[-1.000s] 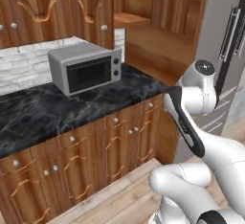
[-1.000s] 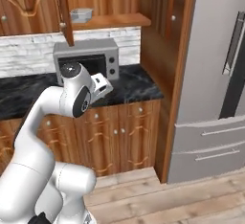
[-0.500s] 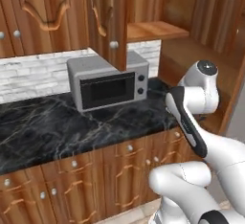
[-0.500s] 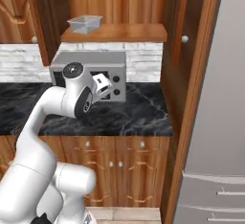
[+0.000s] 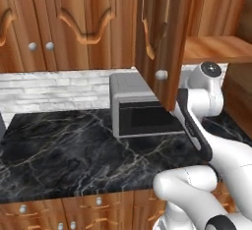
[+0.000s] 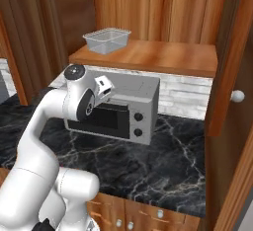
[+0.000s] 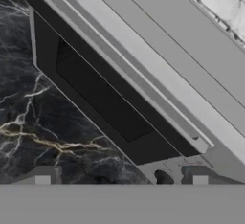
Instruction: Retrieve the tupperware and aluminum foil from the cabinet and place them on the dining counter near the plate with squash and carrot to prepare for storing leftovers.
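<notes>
Claw wide and empty over the microwave

The gripper (image 7: 121, 176) hangs released, fingers spread, nothing between them, pointing down at the grey microwave (image 6: 129, 109) on the black marbled worktop (image 6: 163, 163). Up above it, the tupperware (image 6: 107, 40) sits on the open cabinet's shelf (image 6: 158, 57), the cabinet door (image 5: 166, 32) swung out.

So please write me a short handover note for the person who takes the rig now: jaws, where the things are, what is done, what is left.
Gripper: jaws open, holding nothing, facing the microwave front above the black counter.
Tupperware: on the lower shelf of the open cabinet, above the microwave.
Aluminum foil, plate and dining counter: not in sight from here.
Done: cabinet door is open.
Left: lift the tupperware out, find the foil, carry both to the dining counter beside the plate.
</notes>
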Available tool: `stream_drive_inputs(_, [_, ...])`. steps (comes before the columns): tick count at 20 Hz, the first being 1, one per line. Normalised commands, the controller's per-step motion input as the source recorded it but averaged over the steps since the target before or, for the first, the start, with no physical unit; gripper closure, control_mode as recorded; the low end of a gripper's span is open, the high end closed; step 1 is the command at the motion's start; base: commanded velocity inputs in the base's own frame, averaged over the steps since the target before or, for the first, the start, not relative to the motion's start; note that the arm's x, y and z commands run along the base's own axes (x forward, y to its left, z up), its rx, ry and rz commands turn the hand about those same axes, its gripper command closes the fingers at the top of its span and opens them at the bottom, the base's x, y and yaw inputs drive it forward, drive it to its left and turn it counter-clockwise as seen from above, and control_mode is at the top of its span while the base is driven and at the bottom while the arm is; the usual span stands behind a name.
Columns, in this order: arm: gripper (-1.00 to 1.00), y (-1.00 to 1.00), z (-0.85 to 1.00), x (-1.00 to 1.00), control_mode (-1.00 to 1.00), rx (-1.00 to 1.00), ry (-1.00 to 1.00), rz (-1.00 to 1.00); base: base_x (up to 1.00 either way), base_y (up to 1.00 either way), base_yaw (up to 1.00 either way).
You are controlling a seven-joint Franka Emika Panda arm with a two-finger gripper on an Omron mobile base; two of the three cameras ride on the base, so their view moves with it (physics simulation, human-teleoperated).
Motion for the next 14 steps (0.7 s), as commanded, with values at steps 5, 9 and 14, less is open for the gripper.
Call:
stream_drive_inputs(5, [-1.0,-0.05,0.0,0.02,-1.0,0.0,-0.01,0.02,0.59,-0.16,0.21])
stream_drive_inputs(9, [-1.0,-0.24,0.06,0.0,-1.0,0.0,-0.07,0.02,0.0,0.0,0.0])
stream_drive_inputs(14, [-1.0,-0.4,0.34,0.0,-1.0,0.0,-0.07,0.03,0.0,0.0,0.0])
